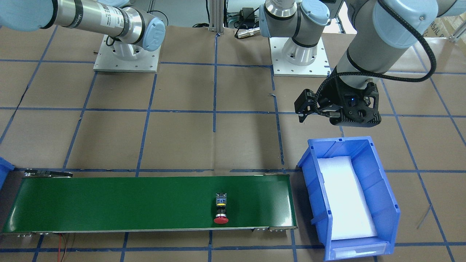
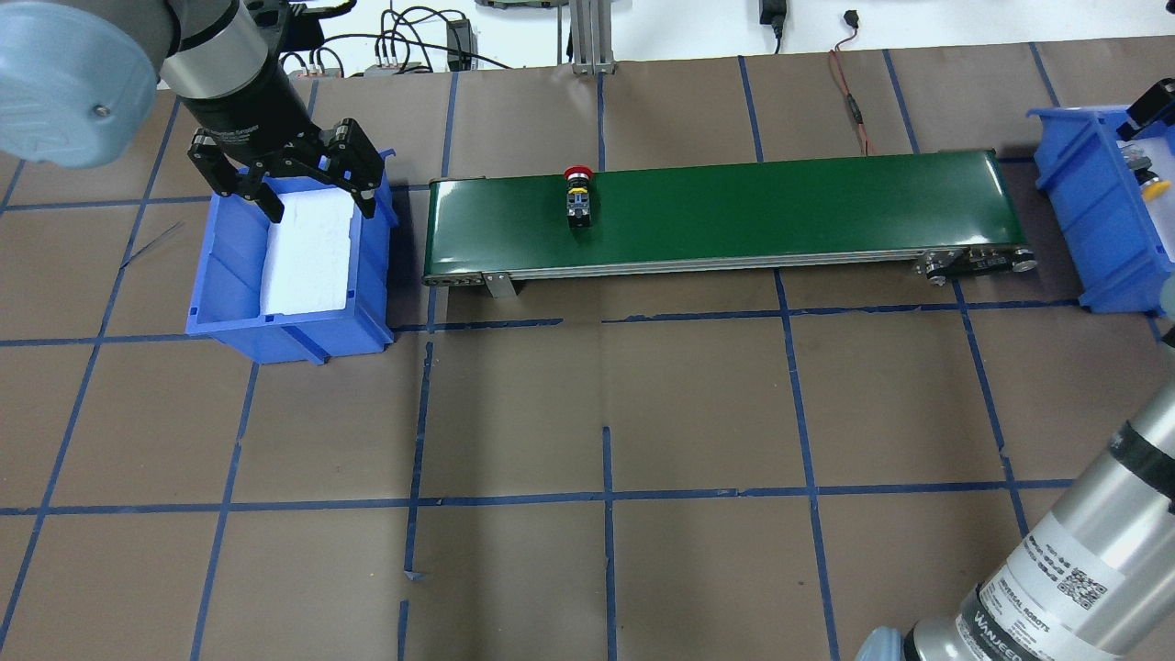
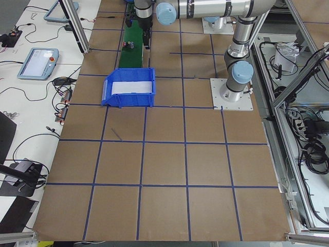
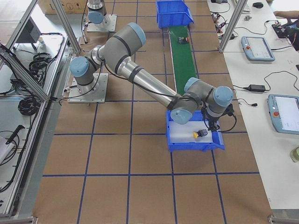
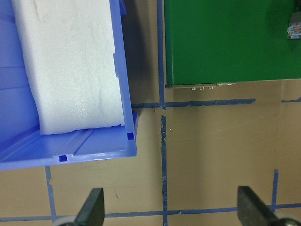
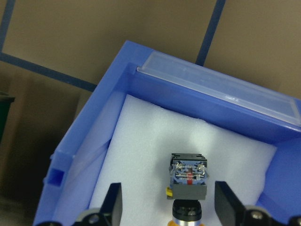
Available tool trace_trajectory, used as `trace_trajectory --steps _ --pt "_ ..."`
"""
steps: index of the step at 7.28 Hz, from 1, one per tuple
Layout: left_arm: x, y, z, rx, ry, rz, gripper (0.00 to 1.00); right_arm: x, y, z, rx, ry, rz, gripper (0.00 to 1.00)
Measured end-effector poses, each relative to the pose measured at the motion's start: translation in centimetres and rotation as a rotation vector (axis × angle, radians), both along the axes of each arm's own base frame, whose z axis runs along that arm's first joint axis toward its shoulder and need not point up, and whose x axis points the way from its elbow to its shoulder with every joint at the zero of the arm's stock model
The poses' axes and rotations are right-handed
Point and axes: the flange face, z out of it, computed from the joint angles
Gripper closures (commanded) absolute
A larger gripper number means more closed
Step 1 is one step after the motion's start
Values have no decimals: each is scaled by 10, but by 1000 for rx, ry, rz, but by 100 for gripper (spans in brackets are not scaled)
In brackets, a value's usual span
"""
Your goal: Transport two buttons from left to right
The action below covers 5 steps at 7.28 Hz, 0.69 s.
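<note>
- Green belt [image 2: 780,197] along the far side of the table [image 2: 698,413], running left to right between two blue bins.
- On the belt's left third, red button [image 2: 578,196], lying on its side: cap toward the far edge, grey-black block toward the near edge; well apart from both grippers.
- In the right bin [image 2: 1083,229], yellow button [image 6: 188,181], on its side on the white right foam [image 6: 141,155]; in the right wrist view, block uppermost in frame, cap cut by the lower edge.
- Over the right bin, right gripper [image 6: 171,207], released: one finger at either side of the yellow button, a strip of bare foam showing between each finger and the block, no contact visible.
- By the left bin [image 2: 294,338], left gripper [image 2: 319,207], raised, spread wide and empty; in the left wrist view, fingertips [image 5: 91,209] over brown paper just outside the bin's corner.
- Inside the left bin, white left foam [image 2: 307,243], covering most of the floor.
- Belt's left end just beside the left bin; right end near the right bin.
- Blue tape [image 2: 608,496] in a grid of squares over the brown paper of the table.
</note>
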Motion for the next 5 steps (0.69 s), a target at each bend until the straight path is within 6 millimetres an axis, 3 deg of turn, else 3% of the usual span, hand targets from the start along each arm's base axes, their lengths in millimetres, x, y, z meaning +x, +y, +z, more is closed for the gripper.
trace_trajectory --steps 4,5 --pt "0 0 0 0 2 0 0 23 18 68 -3 0 14 22" --pt "0 0 -1 1 2 -3 0 47 10 77 -12 2 42 22"
